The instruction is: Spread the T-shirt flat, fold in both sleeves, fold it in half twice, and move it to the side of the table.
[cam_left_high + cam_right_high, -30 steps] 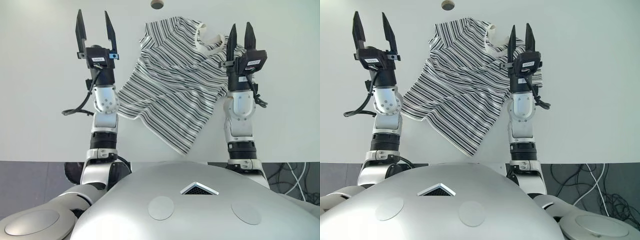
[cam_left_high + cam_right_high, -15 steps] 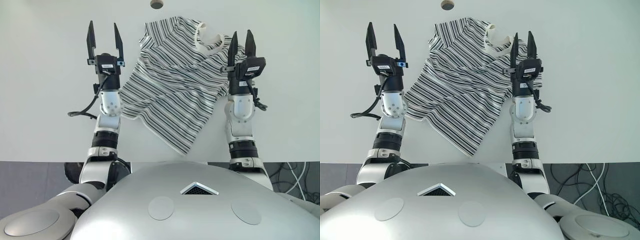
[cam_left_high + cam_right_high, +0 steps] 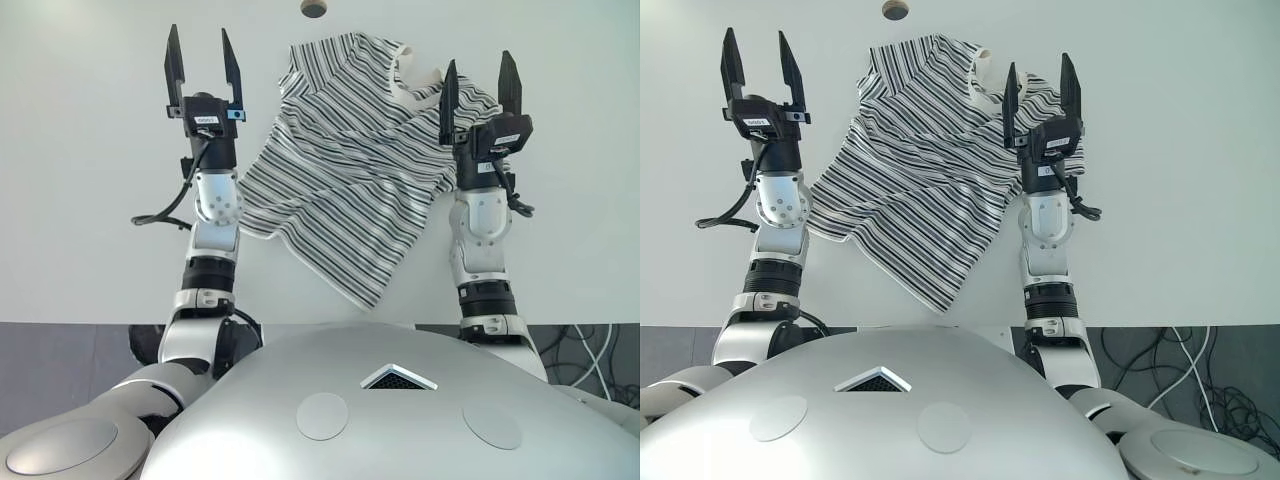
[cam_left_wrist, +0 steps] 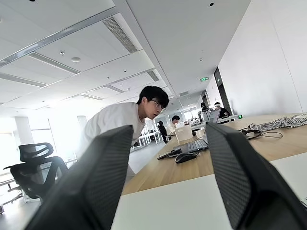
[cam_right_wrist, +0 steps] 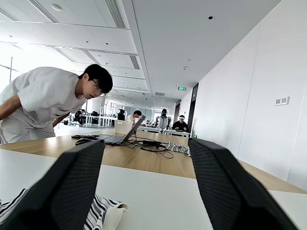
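The white worktop (image 3: 80,200) is carrying a striped T-shirt (image 3: 350,170), which is lying rumpled and skewed between the two hands, one hem corner pointing back toward the robot. Judging by that, the spreading step is the one in hand, and no sleeve is looking folded yet. The left hand (image 3: 198,40) is hovering with its fingers spread wide and gripping nothing, the shirt's bunched side edge lying just beside its forearm, toward the right hand. The right hand (image 3: 479,62) is likewise gaping wide and empty, over the shirt's shoulder edge, with the white collar (image 3: 410,80) just beside it on its inner side. The next move is probably calling for each hand to be lowering onto its nearest cloth edge, pinching it, and drawing outward to flatten the creases.
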### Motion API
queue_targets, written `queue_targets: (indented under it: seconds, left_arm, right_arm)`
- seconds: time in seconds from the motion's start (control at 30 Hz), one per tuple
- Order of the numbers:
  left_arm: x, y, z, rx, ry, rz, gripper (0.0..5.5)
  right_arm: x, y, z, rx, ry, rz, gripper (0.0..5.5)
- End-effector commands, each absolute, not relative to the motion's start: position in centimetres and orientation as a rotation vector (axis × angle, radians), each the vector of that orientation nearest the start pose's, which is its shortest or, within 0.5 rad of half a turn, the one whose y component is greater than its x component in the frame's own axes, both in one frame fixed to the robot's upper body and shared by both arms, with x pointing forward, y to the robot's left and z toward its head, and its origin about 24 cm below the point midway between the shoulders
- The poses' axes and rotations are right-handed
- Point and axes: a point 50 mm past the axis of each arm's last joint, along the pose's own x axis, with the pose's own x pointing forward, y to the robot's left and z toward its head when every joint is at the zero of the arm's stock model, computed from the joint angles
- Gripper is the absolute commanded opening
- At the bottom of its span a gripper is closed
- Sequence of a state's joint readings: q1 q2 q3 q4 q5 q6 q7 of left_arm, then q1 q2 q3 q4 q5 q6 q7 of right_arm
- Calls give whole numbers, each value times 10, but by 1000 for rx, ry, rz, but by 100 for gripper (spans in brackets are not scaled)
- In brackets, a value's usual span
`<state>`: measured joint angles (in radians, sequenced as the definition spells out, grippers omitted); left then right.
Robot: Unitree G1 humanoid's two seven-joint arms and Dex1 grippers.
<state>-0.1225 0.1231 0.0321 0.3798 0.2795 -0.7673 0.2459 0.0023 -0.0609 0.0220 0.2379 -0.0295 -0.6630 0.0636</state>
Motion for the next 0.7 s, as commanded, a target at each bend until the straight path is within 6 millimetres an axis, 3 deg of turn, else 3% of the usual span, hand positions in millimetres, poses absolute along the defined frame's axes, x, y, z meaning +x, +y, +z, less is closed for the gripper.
queue_targets:
  seconds: [0.03,0.23,0.33,0.5,0.57,0.7]
  left_arm:
    - [258,166,61,310,-535,54,278]
    - [257,165,61,284,-529,22,278]
    - [256,171,62,392,-516,-35,278]
    - [245,196,66,820,-456,-427,278]
    - [235,193,59,912,-420,-596,278]
    - [217,187,47,1047,-366,-844,278]
  right_arm:
    - [240,-149,51,-80,-417,118,325]
    - [241,-150,51,-86,-411,115,325]
    - [238,-160,54,-163,-399,158,325]
    - [242,-234,79,-424,-323,156,325]
    - [247,-244,86,-517,-282,205,325]
    - [257,-243,87,-603,-171,391,325]
